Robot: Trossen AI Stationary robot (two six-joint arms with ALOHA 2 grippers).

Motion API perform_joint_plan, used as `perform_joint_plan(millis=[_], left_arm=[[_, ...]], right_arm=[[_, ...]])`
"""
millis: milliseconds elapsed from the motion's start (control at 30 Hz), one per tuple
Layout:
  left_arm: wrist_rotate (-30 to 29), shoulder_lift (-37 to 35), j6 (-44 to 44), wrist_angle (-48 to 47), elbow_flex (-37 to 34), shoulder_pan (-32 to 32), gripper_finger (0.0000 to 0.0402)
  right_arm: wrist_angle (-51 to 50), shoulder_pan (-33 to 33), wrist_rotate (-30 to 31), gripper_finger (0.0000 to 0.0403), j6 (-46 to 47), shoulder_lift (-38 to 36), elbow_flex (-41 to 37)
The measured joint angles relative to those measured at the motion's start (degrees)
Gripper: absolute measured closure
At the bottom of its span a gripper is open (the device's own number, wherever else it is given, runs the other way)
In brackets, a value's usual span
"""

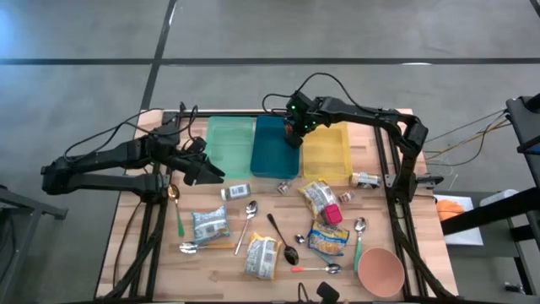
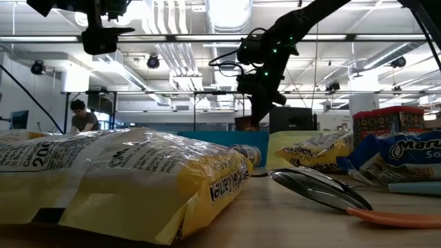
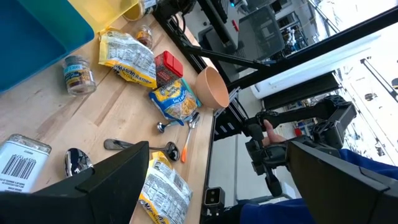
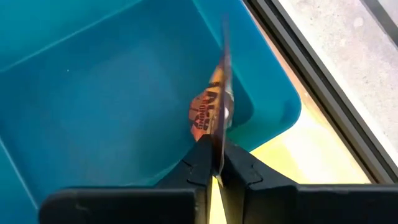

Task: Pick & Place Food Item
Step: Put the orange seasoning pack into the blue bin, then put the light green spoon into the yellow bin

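Robot arm holding a food packet over the blue bin.

The right gripper (image 4: 213,163), pinched shut on an orange packet (image 4: 211,112), hangs inside the blue bin (image 1: 272,156) near its yellow-bin (image 1: 325,152) edge. The left gripper (image 1: 202,171) waits with fingers apart.

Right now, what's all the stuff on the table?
bins: 3, green, blue, yellow, side by side along the far edge
orange packet: 1, held over the blue bin
snack bags: 4, mostly yellow or white, mid and near table, e.g.
red box: 1, beside the bags
small jars: about 3, near the bins, e.g.
spoons: about 8, silver bowls with black, green, orange or plain handles, scattered, e.g.
pink bowl: 1, near right corner
table: 1, light wood
left gripper: open, hovering by the green bin
right gripper: shut on orange packet, above the blue bin
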Motion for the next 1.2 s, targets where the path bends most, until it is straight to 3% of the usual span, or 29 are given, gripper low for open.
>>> perform_joint_plan(millis=[333, 500, 733, 1000, 1200], left_arm=[[0.0, 0.0, 0.0, 0.0, 0.0, 0.0, 0.0017], [0.0, 0.0, -0.2, 0.0, 0.0, 0.0, 0.0017], [0.0, 0.0, 0.0, 0.0, 0.0, 0.0, 0.0017], [-1.5, 0.0, 0.7, -0.1, 0.0, 0.0, 0.0017], [-2.1, 0.0, 1.8, -0.1, 0.0, 0.0, 0.0017]], right_arm=[[-0.1, 0.0, 0.5, 0.0215, 2.3, 0.0, 0.0], [-2.0, 0.5, 0.7, 0.0164, 3.2, -1.9, -0.1], [-12.5, 2.4, 0.6, 0.0154, 7.5, -11.1, -0.1], [-24.7, 11.0, 0.5, 0.0154, 27.1, -22.9, -2.3], [-26.8, 18.9, 0.8, 0.0154, 41.1, -28.8, -6.7]])
